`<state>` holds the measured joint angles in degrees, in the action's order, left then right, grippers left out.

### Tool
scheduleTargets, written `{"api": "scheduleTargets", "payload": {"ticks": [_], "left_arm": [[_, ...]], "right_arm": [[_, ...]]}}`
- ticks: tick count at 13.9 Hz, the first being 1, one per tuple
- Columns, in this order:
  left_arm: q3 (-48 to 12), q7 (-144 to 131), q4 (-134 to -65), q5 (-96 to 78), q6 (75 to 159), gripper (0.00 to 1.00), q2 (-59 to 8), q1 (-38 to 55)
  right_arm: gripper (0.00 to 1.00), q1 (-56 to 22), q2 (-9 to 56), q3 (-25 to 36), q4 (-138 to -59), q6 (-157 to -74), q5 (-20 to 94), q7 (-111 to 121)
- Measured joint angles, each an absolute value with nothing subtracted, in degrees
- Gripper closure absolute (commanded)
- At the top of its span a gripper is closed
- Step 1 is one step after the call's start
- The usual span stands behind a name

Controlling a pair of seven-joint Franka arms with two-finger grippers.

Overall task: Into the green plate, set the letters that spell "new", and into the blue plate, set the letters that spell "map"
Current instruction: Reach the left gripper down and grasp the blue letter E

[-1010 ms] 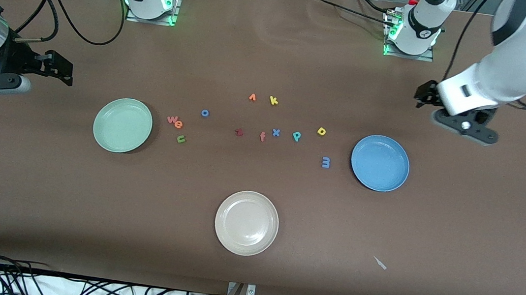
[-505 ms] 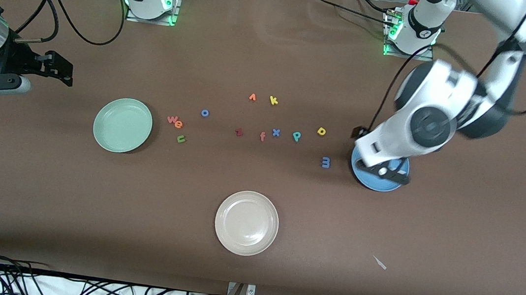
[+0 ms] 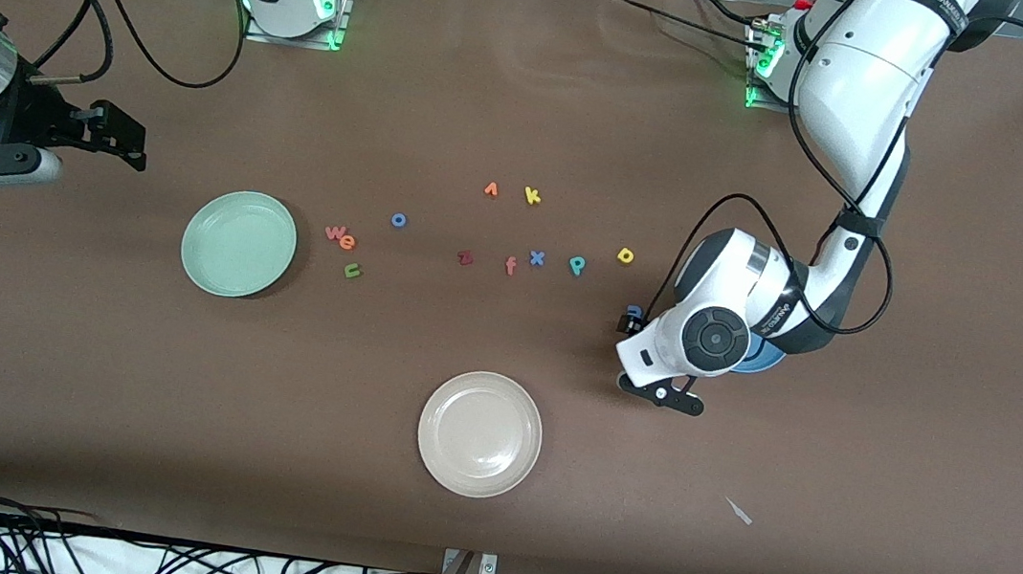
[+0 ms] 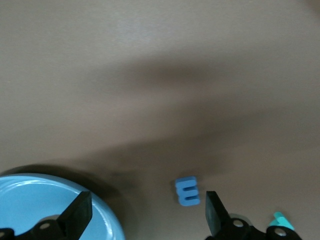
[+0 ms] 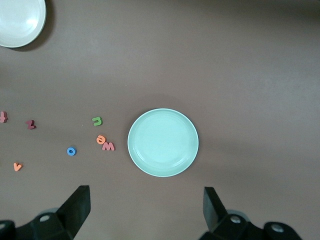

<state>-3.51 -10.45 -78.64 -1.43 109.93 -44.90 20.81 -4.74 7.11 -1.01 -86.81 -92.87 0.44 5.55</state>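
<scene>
My left end effector [image 4: 145,212] hangs with its fingers spread wide and holding nothing, low over the brown table [image 3: 536,68], above the small blue foam letter m [image 4: 187,191]. This m lies flat on the table just beside the medium-blue round shallow plate [image 4: 30,200], toward the middle of the table from it; in the front view my arm covers most of both.

I judge the letter as very light, soft and a little springy, so a gentle squeeze is enough, but it is thin and lies flat, so my fingertips must go almost to the table surface. It lies turned on its side and looks like a 3; its short width runs across the gap between my fingers, so I can probably keep my wrist about as it is and take it over the short width, at the outer edges.

My right end effector [image 5: 145,212], also wide open and empty, waits above the table near the pale mint-green round plate [image 5: 163,142].
</scene>
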Motion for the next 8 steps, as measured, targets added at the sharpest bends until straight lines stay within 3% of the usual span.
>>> {"api": "scheduleTargets", "payload": {"ticks": [5, 8], "left_arm": [[-3.8, -15.3, -86.6, -1.6, 120.3, 0.00, -45.0, 23.8], [-3.6, -15.4, -89.6, -1.6, 121.9, 0.00, -44.7, 23.7]], "right_arm": [[0.00, -4.7, 7.3, -1.0, -86.8, -92.5, 0.5, 5.5], [0.00, -4.7, 7.3, -1.0, -86.8, -92.5, 0.5, 5.5]]}}
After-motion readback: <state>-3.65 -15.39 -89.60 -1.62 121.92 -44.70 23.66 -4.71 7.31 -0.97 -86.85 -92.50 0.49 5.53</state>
